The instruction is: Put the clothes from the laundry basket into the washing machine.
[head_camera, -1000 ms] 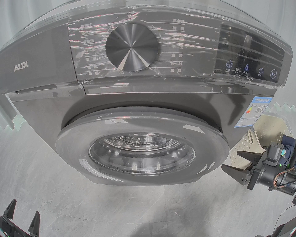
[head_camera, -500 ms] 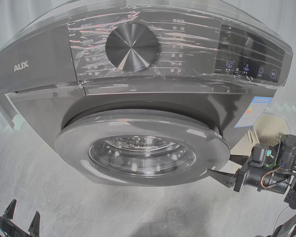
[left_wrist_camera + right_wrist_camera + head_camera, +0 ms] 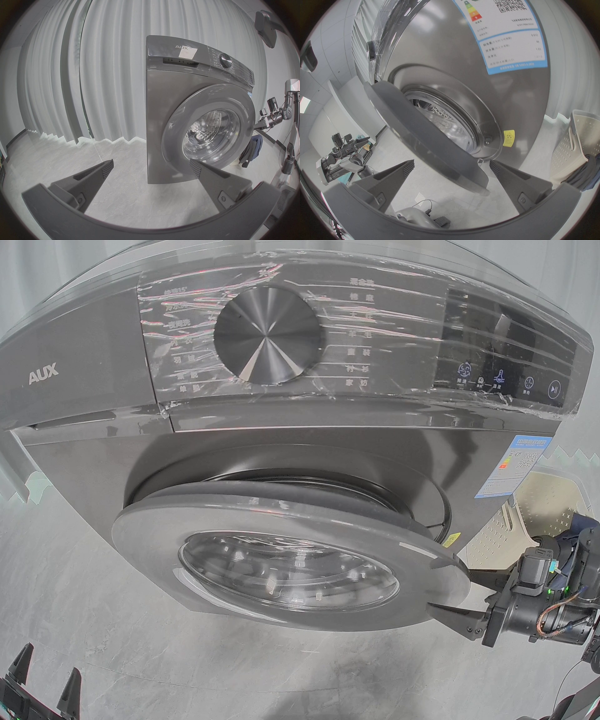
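The grey washing machine stands in front of me with its round glass door swung partly open, a gap showing at its right rim. My right gripper is open, its fingers on either side of that rim. In the right wrist view the door edge runs between the fingers of this gripper, with the drum opening behind it. The beige laundry basket sits right of the machine, dark clothes draped over its side. My left gripper is low at the left, open and holding nothing.
The floor is pale grey tile, with free room left of and in front of the machine. Pleated white curtains hang behind it. Clear film covers the control panel with its dial.
The door was shut and has come open on its right side. My right gripper went left to the door rim, then drew back toward me with it. The left gripper kept still.
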